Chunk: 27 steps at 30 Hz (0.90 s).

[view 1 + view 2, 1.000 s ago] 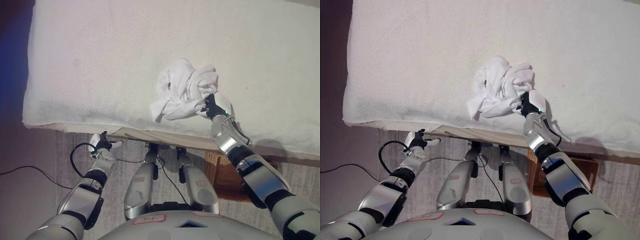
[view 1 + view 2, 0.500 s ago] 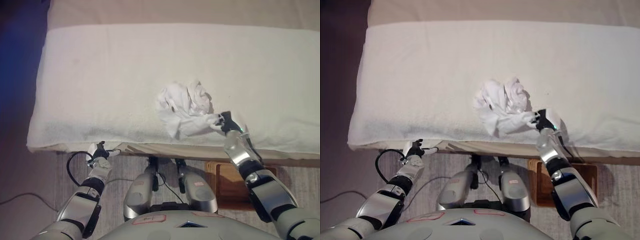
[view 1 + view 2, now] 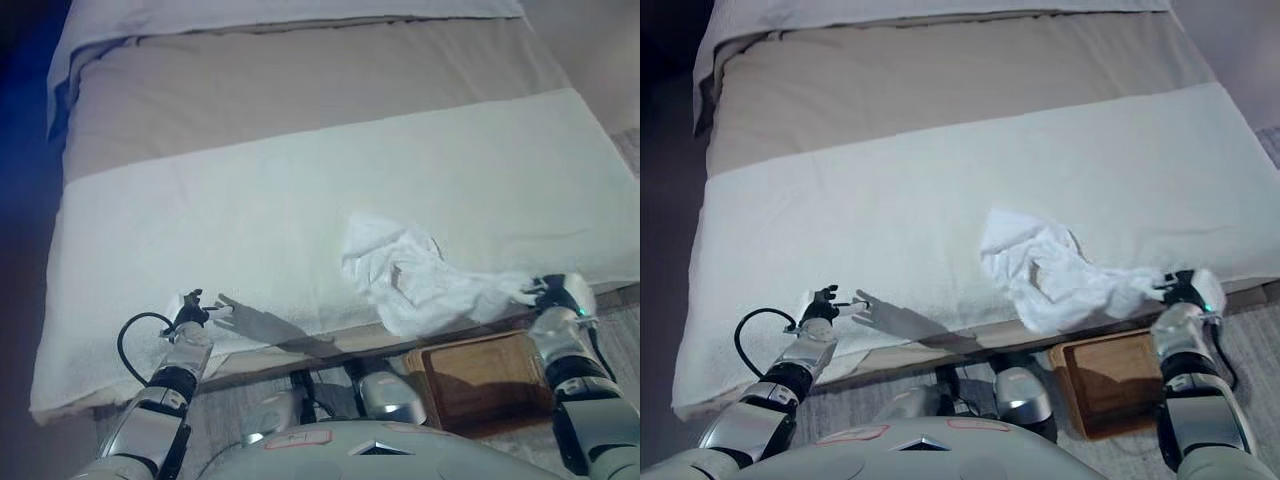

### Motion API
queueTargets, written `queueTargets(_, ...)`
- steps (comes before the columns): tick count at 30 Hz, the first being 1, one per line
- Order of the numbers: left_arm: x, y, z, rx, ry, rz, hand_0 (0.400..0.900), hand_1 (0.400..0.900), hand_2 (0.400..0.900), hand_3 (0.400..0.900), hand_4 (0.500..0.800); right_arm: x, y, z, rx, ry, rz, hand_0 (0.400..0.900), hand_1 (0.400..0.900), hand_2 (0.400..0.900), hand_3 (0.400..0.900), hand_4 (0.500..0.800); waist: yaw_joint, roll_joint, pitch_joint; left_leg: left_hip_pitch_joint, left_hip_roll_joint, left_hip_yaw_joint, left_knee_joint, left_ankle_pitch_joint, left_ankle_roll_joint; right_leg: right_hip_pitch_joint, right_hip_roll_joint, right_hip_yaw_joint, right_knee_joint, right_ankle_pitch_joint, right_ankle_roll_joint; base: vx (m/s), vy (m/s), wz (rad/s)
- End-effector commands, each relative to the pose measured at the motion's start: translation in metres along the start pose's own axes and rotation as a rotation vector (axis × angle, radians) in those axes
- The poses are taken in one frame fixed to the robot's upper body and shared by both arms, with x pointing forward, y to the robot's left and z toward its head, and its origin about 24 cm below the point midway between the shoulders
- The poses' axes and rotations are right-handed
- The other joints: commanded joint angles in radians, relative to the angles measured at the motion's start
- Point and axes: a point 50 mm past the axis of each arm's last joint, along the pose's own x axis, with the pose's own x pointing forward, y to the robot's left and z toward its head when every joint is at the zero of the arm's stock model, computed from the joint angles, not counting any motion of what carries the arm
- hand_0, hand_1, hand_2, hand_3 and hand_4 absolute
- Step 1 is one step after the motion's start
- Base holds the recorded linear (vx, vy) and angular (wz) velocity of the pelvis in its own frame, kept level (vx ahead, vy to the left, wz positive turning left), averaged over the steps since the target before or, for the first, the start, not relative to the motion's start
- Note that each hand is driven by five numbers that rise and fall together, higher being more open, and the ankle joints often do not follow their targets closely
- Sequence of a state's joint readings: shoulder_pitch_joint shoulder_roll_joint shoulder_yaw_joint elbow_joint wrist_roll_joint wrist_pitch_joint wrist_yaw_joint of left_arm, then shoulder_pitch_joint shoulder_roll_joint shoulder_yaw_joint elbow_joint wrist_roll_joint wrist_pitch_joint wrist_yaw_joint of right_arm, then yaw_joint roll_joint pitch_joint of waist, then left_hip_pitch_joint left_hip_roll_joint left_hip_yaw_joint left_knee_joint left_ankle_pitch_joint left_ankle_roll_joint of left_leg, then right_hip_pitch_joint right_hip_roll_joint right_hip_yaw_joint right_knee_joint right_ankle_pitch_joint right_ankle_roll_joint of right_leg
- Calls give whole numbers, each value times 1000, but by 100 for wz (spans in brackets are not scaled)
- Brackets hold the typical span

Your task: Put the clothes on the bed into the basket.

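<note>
A crumpled white garment [image 3: 415, 275] lies on the white cover of the bed [image 3: 250, 190], stretched out toward the bed's near right edge. My right hand [image 3: 557, 293] is shut on the garment's end at that edge; it also shows in the right eye view [image 3: 1183, 290]. A brown wooden basket [image 3: 475, 380] stands on the floor below the bed's edge, right under the garment. My left hand [image 3: 193, 310] hangs relaxed and empty over the near left edge of the bed.
The bed has a beige sheet [image 3: 300, 90] further back and a pale pillow or cover [image 3: 250, 15] at the far end. Grey carpet [image 3: 1260, 340] shows at the right.
The camera has pulled back and tilted. My right hand has dragged the garment toward the bed's near right edge, stretching it out over the basket.
</note>
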<state>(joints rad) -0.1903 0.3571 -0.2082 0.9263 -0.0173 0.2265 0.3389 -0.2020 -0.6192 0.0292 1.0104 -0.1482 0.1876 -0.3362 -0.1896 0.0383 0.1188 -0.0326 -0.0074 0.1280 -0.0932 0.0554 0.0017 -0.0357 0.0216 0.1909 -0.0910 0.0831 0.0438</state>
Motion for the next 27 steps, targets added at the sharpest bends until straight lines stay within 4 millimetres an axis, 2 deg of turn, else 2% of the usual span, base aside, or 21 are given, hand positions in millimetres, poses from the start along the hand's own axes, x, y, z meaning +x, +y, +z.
queueTargets(1,6,23,0,69,-24,85,900,900,900,900,800,9,-54,-39,-4,117,-179,400,400,400,400,500,3,22,-105,118,24,42,6,-111,-33,-53,-4,-34,4,8,62,9,-17,-4)
queueTargets(6,6,25,6,79,-45,84,900,900,900,900,800,5,-68,-71,6,217,-219,400,400,400,400,500,-14,28,-111,135,26,43,6,-119,-31,-34,-1,-37,4,0,62,9,-3,-2)
queueTargets(8,6,28,10,72,-62,93,900,900,900,900,800,2,-76,-76,8,210,-252,400,400,400,400,500,-25,32,-114,140,28,47,6,-121,-32,-31,0,-36,4,-2,62,15,-6,-6)
queueTargets(13,6,28,17,81,-88,91,900,900,900,900,800,-2,-93,-102,30,321,-314,400,400,400,400,500,-38,41,-113,152,27,51,6,-124,-29,-22,2,-33,4,-5,62,5,-1,-4)
queueTargets(16,6,30,24,85,-113,97,900,900,900,900,800,-4,-115,-112,28,365,-377,400,400,400,400,500,-47,51,-111,158,27,59,6,-127,-30,-18,3,-26,4,-8,63,10,-3,-9)
queueTargets(23,5,28,28,95,-140,87,900,900,900,900,800,-11,-144,-129,46,431,-468,400,400,400,400,500,-55,66,-108,162,28,53,6,-126,-33,-9,2,-35,4,-16,62,1,-13,3)
queueTargets(27,4,25,29,95,-149,78,900,900,900,900,800,-10,-148,-128,45,435,-472,400,400,400,400,500,-53,70,-104,164,27,52,6,-126,-31,-6,3,-35,4,-18,62,1,-10,-3)
